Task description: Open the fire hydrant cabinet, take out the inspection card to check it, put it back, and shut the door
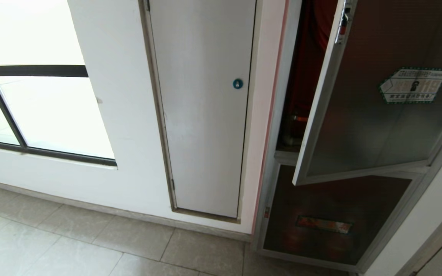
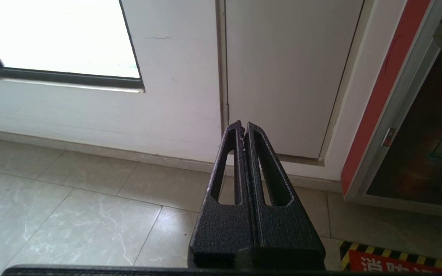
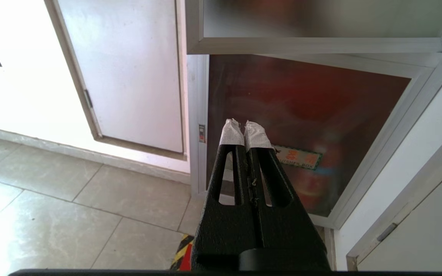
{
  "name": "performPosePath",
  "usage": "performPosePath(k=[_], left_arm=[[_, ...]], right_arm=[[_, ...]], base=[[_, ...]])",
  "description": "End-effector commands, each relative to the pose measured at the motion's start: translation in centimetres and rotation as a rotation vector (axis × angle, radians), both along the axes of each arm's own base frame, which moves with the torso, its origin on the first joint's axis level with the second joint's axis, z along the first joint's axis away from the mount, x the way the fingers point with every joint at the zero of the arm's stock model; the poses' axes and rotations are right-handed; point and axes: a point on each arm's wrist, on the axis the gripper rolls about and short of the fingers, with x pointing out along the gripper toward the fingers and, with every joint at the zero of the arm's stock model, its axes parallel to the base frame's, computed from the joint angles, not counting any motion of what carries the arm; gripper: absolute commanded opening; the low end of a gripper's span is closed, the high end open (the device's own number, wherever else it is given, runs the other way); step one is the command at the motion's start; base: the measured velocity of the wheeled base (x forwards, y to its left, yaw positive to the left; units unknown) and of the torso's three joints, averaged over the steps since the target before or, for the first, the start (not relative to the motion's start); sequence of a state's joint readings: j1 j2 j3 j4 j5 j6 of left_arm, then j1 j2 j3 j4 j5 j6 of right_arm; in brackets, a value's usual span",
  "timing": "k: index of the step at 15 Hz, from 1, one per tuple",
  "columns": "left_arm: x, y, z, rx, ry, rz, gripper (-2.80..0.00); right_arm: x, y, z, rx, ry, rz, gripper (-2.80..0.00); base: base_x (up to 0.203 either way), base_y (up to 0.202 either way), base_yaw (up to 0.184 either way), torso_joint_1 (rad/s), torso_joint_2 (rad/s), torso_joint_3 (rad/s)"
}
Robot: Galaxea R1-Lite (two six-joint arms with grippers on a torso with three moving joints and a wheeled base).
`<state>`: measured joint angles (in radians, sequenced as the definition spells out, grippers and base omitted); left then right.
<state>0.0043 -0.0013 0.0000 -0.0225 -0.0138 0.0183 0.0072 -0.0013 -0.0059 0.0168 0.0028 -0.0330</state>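
Right gripper (image 3: 244, 128) below ajar door (image 3: 320, 23)

Building corridor or lobby, not a home: tiled floor (image 1: 71, 245), white wall with service door (image 1: 205, 115) and blue lock (image 1: 238, 83), wall-set fire hydrant cabinet (image 1: 278, 184), hazard-striped floor marking (image 2: 401, 260) beside left gripper (image 2: 243, 132)

door (image 1: 378, 115) ajar above lower panel (image 1: 332, 218) | white door (image 1: 205, 107) left of cabinet (image 1: 278, 153)
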Motion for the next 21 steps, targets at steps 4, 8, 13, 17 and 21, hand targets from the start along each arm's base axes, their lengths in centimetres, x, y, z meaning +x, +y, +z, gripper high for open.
performPosePath(k=[4,8,13,17,21], left_arm=[[0.07,0.00,-0.20,0.000,0.008,0.000,-2.80],[0.06,0.00,-0.18,0.000,0.007,0.000,-2.80],[0.07,0.00,-0.20,0.000,0.008,0.000,-2.80],[0.07,0.00,-0.20,0.000,0.008,0.000,-2.80],[0.07,0.00,-0.20,0.000,0.008,0.000,-2.80]], right_arm=[[0.00,0.00,0.01,-0.001,0.000,0.001,-2.80],[0.00,0.00,0.01,-0.001,0.000,0.001,-2.80],[0.00,0.00,0.01,-0.002,0.000,0.001,-2.80],[0.00,0.01,-0.01,-0.007,0.001,0.004,-2.80],[-0.02,0.01,0.03,-0.005,-0.001,0.005,-2.80]], base=[[0.000,0.000,0.000,0.000,0.00,0.000],[0.000,0.000,0.000,0.000,0.00,0.000],[0.000,0.000,0.000,0.000,0.00,0.000],[0.000,0.000,0.000,0.000,0.00,0.000],[0.000,0.000,0.000,0.000,0.00,0.000]])
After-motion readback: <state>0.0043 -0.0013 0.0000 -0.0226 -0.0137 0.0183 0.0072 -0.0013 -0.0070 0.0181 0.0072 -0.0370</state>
